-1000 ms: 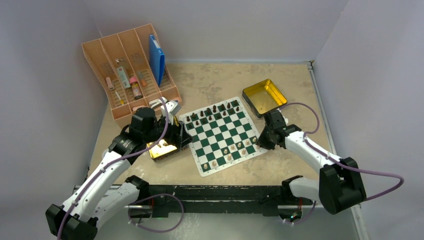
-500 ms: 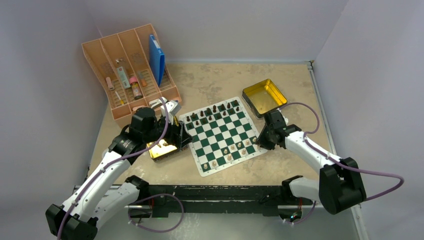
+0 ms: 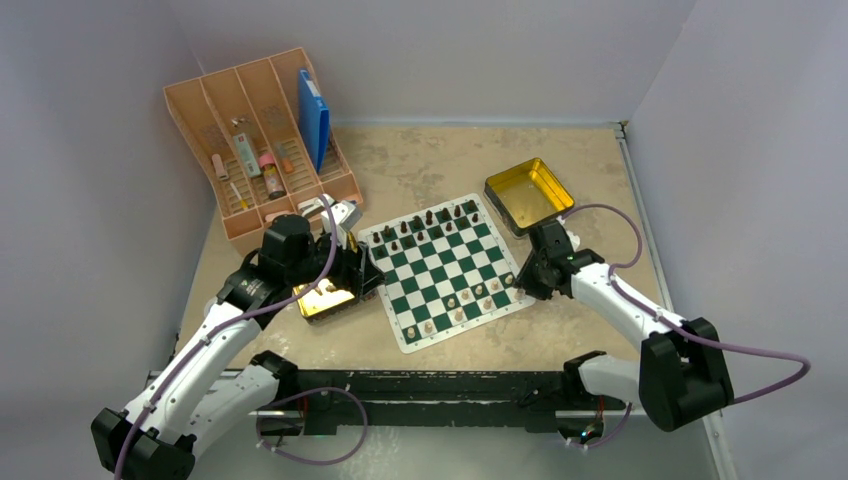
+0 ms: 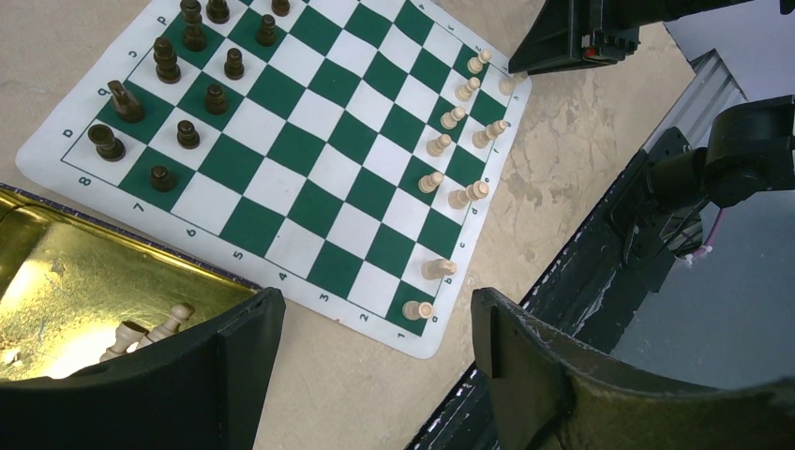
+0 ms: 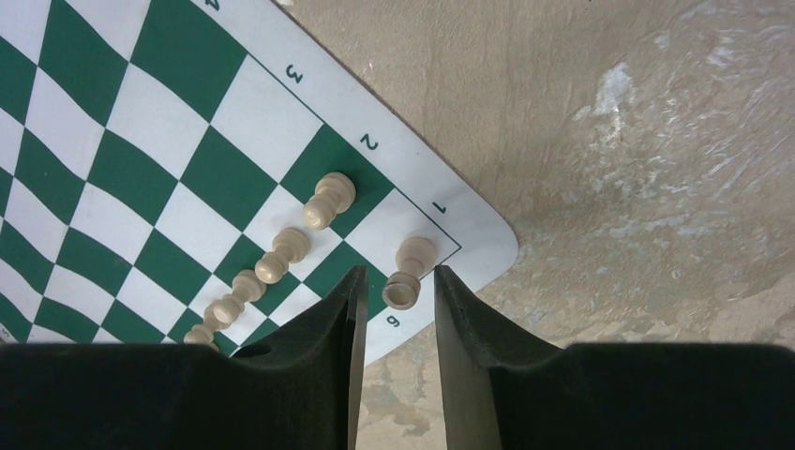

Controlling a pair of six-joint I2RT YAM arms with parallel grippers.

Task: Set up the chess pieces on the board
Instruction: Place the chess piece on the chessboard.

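Right claw (image 5: pixel 398 281) is parked low over the corner of the board (image 5: pixel 169 122) w/ one light piece (image 5: pixel 410 267) standing upright btwn its fingers; a sliver of gap is seen on one side, so the jaws are slightly spread, not pinching afaict; prob that piece is being set on the corner square, next to the row of light pieces (image 5: pixel 281 253) lined up along that edge. Dark pieces (image 4: pixel 178 56) are grouped on the opposite side.

Left claw (image 4: pixel 375 300) is spread wide w/ nothing in it, hovering over the gold tin (image 4: pixel 84 272) just beside the board; likely bc that's where the leftover stock is; two loose pieces (image 4: pixel 150 328) are seen lying on their sides in it, so the light side is judged not finished.

Second gold tin (image 3: pixel 528 190) sits off the board's far right corner; nothing can be made out inside. Pink tray (image 3: pixel 215 110) at far left is split into slots; a blue box (image 3: pixel 313 118) stands on edge in the rightmost slot and small tubes (image 3: pixel 255 160) lie in the others; none of it looks needed for this job.
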